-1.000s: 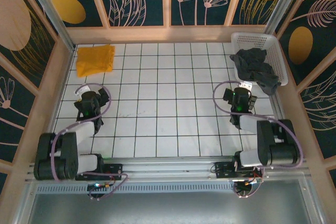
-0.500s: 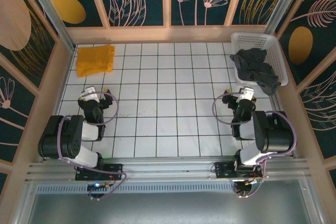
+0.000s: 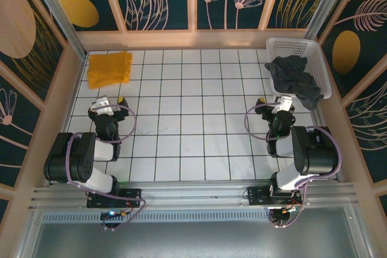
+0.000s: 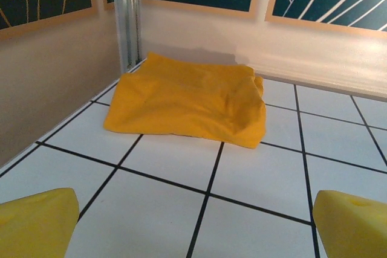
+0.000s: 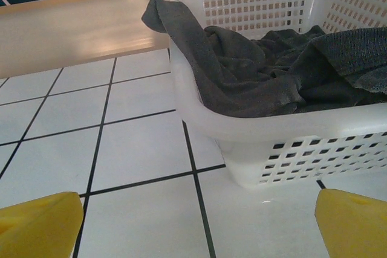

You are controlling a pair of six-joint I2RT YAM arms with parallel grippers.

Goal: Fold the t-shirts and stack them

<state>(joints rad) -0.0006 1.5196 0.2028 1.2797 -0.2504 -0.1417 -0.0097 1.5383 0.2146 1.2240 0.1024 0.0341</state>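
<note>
**Both grippers open and empty, one shirt folded, one in the basket**

When you looked from the top camera, the white tiled table [image 3: 193, 143] took most of the view. The two arms stood at its 6 o'clock edge, both bent back close to their bases.

The white lattice basket [image 3: 318, 58] sat in the corner at about 1 o'clock, with its long side along the right wall. The dark grey t-shirt [image 3: 292, 75] lay crumpled inside it. Part of the cloth hung over the rim on the near side. In the right wrist camera you could see this shirt [image 5: 260, 83] heaped in the basket [image 5: 242, 131], with one fold lifted over the corner of the rim.

The orange-yellow t-shirt [image 3: 109, 68] lay at about 11 o'clock on the table, in the far left corner. It was folded to a flat, nearly square shape. In the left wrist camera the shirt [image 4: 187, 98] rested on the tiles just beside the side wall and the metal post.

The left gripper [image 3: 106, 103] pointed to 12 o'clock, toward the orange-yellow t-shirt but well apart from it. Its yellow fingers [image 4: 36, 222] stood wide apart, with only bare tiles between them.

The right gripper [image 3: 278, 103] pointed to about 1 o'clock, toward the basket and near to it. Its fingers [image 5: 354, 222] were also spread wide and held nothing.
</note>
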